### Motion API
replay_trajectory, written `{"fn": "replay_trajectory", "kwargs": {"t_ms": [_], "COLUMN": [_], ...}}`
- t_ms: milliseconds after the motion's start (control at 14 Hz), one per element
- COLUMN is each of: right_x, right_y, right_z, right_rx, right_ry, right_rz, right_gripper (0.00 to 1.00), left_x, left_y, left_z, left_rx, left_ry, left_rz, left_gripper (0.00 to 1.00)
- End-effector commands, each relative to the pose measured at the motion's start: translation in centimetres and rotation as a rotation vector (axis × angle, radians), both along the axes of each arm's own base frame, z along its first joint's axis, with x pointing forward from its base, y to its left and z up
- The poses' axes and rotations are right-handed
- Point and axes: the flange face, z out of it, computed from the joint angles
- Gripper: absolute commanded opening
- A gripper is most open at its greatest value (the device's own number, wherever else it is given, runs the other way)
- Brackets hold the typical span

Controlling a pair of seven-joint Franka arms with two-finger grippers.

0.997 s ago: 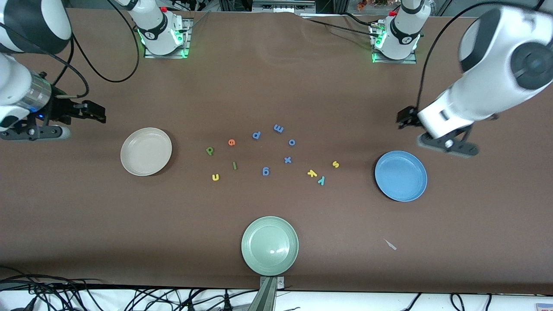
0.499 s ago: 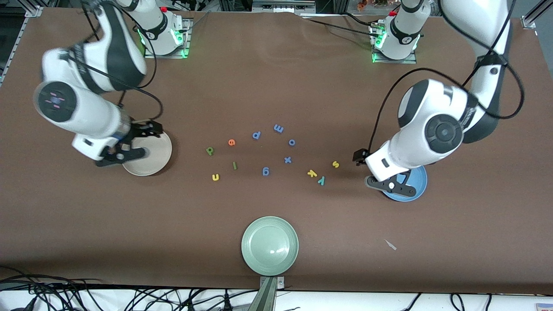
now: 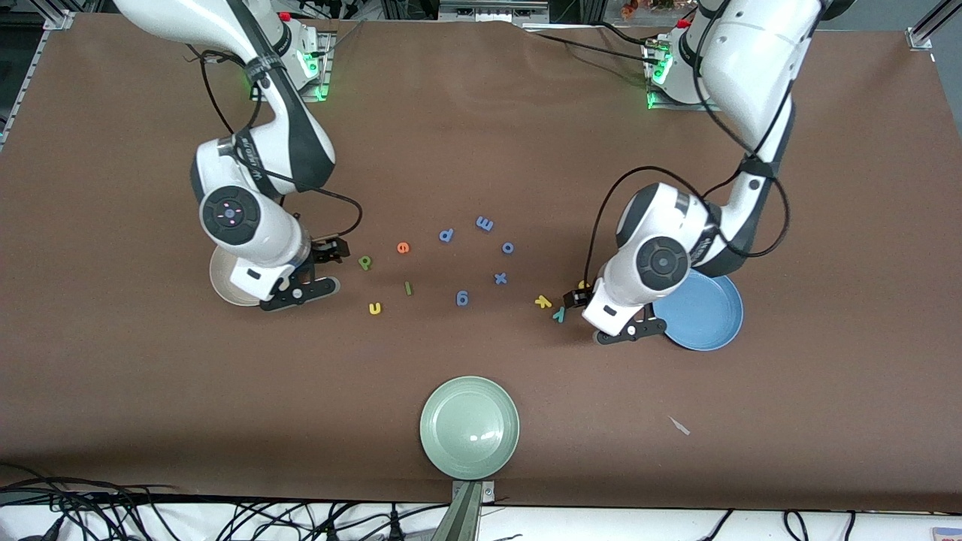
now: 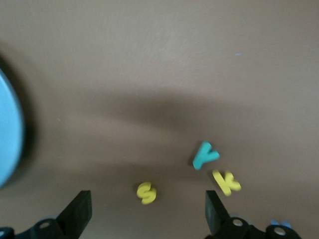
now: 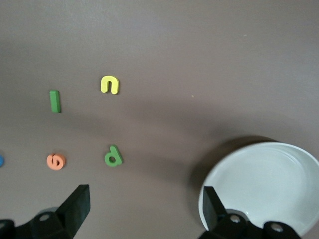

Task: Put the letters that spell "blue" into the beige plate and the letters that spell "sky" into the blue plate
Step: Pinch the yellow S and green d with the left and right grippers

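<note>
- Near the tabletop's front edge sits a pale green plate (image 3: 469, 427) — empty, no part of the task.
- Mid-table, nothing is sorted yet: yellow u (image 3: 374, 307), olive l (image 3: 408, 288), green p (image 3: 365, 262), orange e (image 3: 403, 247); toward the left arm's end, teal y (image 3: 559, 315), yellow k (image 3: 543, 302), yellow s (image 4: 146, 192).
- Left gripper (image 3: 610, 319), jaws wide and empty, hovers over the s beside the blue plate (image 3: 706, 315) — next it must descend and pinch.
- Right gripper (image 3: 319, 270), jaws likewise wide and empty, hangs at the beige plate (image 3: 222, 282) rim, short of the p.
- Both arms have swung inward from the table's ends.
</note>
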Motion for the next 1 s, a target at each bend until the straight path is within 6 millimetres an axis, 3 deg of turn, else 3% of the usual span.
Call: {"fn": "replay_trajectory", "kwargs": {"t_ms": [0, 142, 356, 570, 712, 926], "right_x": [-2.5, -4.1, -5.5, -6.8, -7.2, -7.7], "right_y": [0.0, 0.5, 0.6, 2.7, 2.7, 3.4], "right_z": [-3.2, -5.5, -8.3, -10.6, -12.3, -13.1], "right_rx": [0.037, 0.048, 0.06, 0.052, 0.055, 0.069], "right_ry": [-0.054, -0.073, -0.094, -0.069, -0.079, -0.107], "right_rz": [-0.005, -0.034, -0.034, -0.002, 0.003, 0.018], "right_gripper": [1.0, 1.0, 1.0, 1.0, 1.0, 1.0], "left_x": [-0.8, -2.5, -4.2, -4.3, -4.4, -4.6], "left_y": [-0.8, -1.0, -1.0, -1.2, -1.2, -1.1], "left_z": [-1.7, -3.6, -5.8, -5.6, -5.8, -6.0], "left_rx": [0.04, 0.062, 0.054, 0.057, 0.06, 0.063], "left_ry": [-0.014, 0.016, -0.015, -0.013, -0.01, -0.006], "left_rz": [0.142, 0.182, 0.261, 0.27, 0.27, 0.269], "left_gripper": [0.96, 0.82, 0.74, 0.66, 0.55, 0.48]}}
